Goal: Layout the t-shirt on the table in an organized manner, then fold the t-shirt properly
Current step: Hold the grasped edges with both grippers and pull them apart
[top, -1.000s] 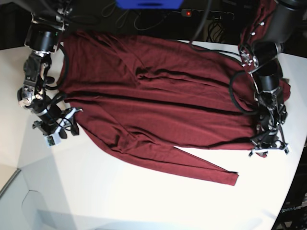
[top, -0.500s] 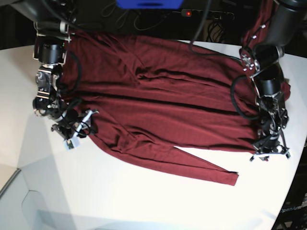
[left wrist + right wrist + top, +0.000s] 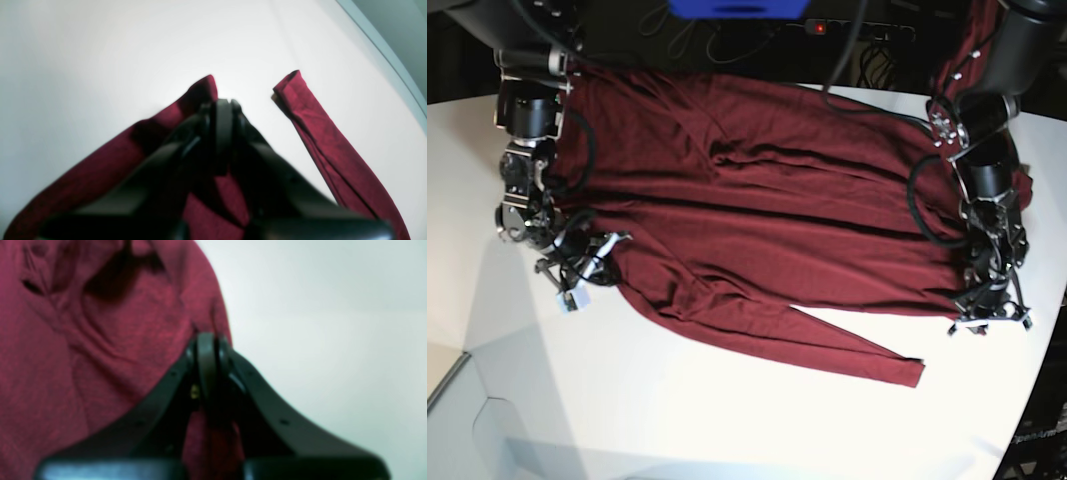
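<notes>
The wrinkled dark red long-sleeved t-shirt (image 3: 767, 240) lies spread across the smooth white table (image 3: 677, 410). Left end effector (image 3: 223, 110) is clenched on the shirt's edge; right end effector (image 3: 206, 346) is clenched on the opposite edge. Recommended: draw both edges apart evenly and low, keeping tension equal so creases flatten without dragging the fabric
</notes>
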